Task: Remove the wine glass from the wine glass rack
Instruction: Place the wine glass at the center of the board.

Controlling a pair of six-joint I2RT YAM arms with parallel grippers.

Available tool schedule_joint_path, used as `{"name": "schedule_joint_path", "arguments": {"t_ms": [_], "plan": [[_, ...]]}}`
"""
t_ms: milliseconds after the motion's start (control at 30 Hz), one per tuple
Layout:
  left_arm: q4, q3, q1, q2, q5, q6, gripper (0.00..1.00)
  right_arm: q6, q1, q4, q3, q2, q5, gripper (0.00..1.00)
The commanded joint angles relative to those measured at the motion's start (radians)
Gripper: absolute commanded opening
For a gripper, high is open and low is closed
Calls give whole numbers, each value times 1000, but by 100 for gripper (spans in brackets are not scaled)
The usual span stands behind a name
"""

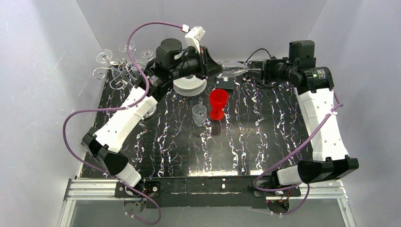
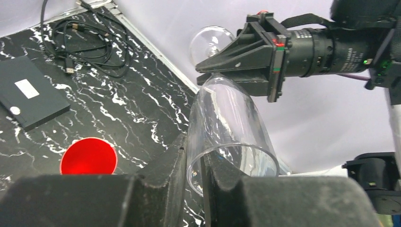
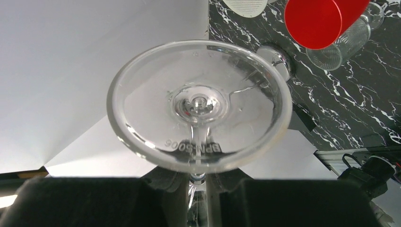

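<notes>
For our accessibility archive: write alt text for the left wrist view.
A clear wine glass is held sideways, its rim pinched between the dark fingers of the left pincer in the foreground, while the right pincer grips its stem near the foot. Below are a red cup, a black box and a coiled cable on the black marbled table.

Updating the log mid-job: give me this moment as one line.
wine glass: off the wine glass rack, held in air | left gripper: shut on bowl rim | right gripper: shut on stem
</notes>
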Motion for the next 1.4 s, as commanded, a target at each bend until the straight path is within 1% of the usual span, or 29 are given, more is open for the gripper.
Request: {"name": "schedule_joint_path", "arguments": {"t_ms": [0,100,400,567,733,867,933,1067,1200,1367], "plan": [[20,42,-12,-19,22,15,9,12,-2,52,-10,-34,-13,1],[5,43,-12,-24,19,23,0,9,-2,60,-16,-39,-8,1],[-2,53,-15,-22,7,23,0,-7,-2,116,-59,-66,-2,3],[-5,52,-15,-26,7,26,0,10,-3,266,-149,-99,-52,25],[-4,50,-15,-29,-1,29,0,11,-5,276,-158,-97,-70,46],[-2,48,-15,-29,-4,29,0,9,-7,290,-162,-101,-74,69],[-3,47,-16,-29,-8,30,0,7,-7,290,-162,-102,-75,76],[-14,50,-16,-30,-35,46,0,7,-9,288,-170,-106,-83,81],[-63,65,-16,-31,-92,79,0,-6,-11,283,-178,-114,-85,83],[-115,70,-16,-39,-152,122,0,-62,-11,256,-171,-122,-87,85]]}}
